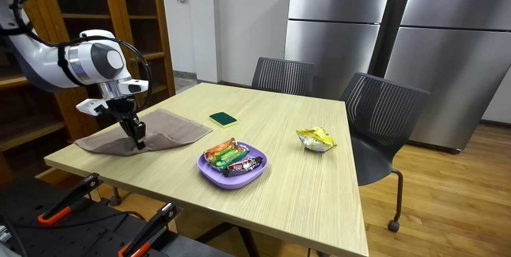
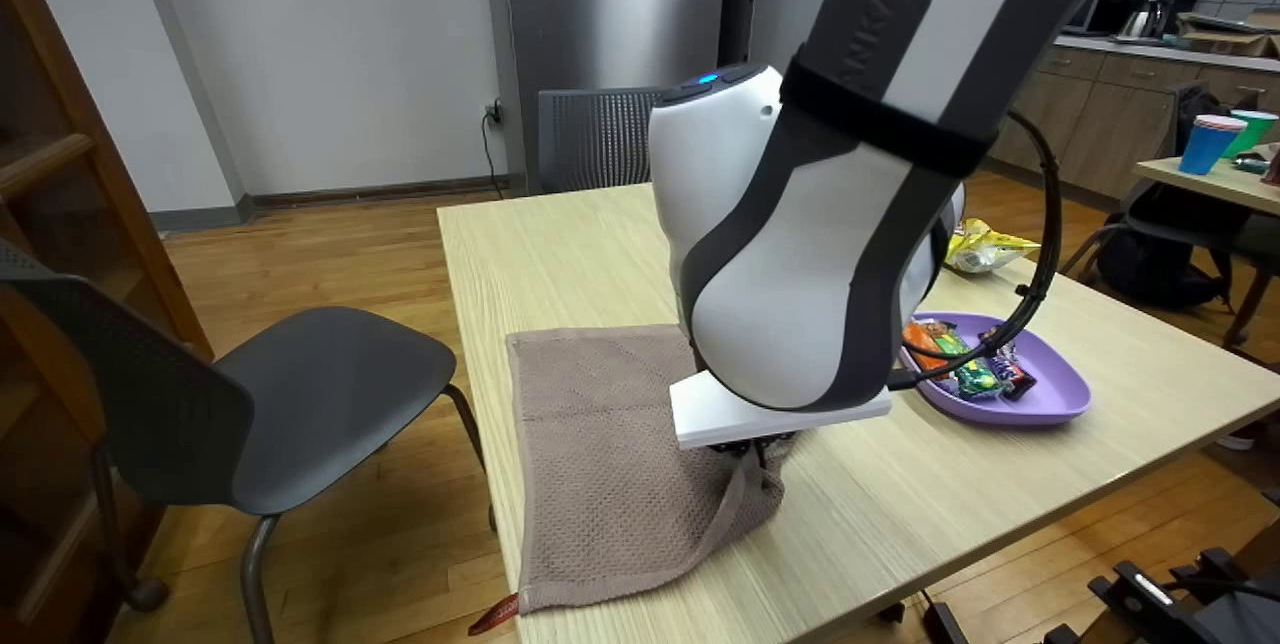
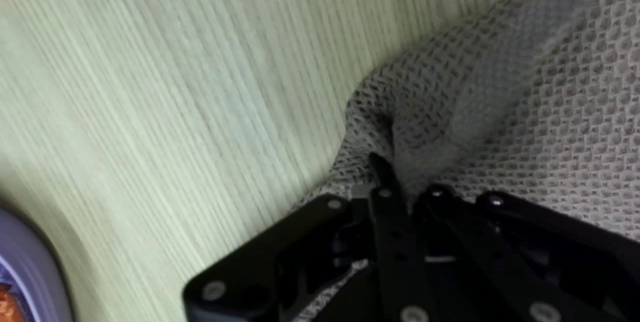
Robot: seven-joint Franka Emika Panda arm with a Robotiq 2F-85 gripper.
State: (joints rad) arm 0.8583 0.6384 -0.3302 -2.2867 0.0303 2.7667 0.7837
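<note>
I've got my gripper (image 1: 139,144) pointed down with its fingers pressed together on a raised fold of the brown towel (image 2: 610,459), which is spread near a corner of the table (image 1: 279,119). The pinch sits near the towel's border, where the cloth bunches into a ridge; I'd say that ridge is why the narrow fingertips have something to bite, since flat fabric would offer little. In the wrist view the tips are dark and half buried, so I can't tell how many layers they have between them. The rest of the towel lies mostly flat, its weight presumably carried by the table, not by my grip. Near it sits a green and yellow sponge (image 1: 223,119), scouring side up. Wrapped snacks (image 1: 227,155) lie together on the purple plate (image 1: 230,184), its raised rim likely there to stop them sliding, and a yellow bag (image 1: 316,139) lies well apart from my gripper
</note>
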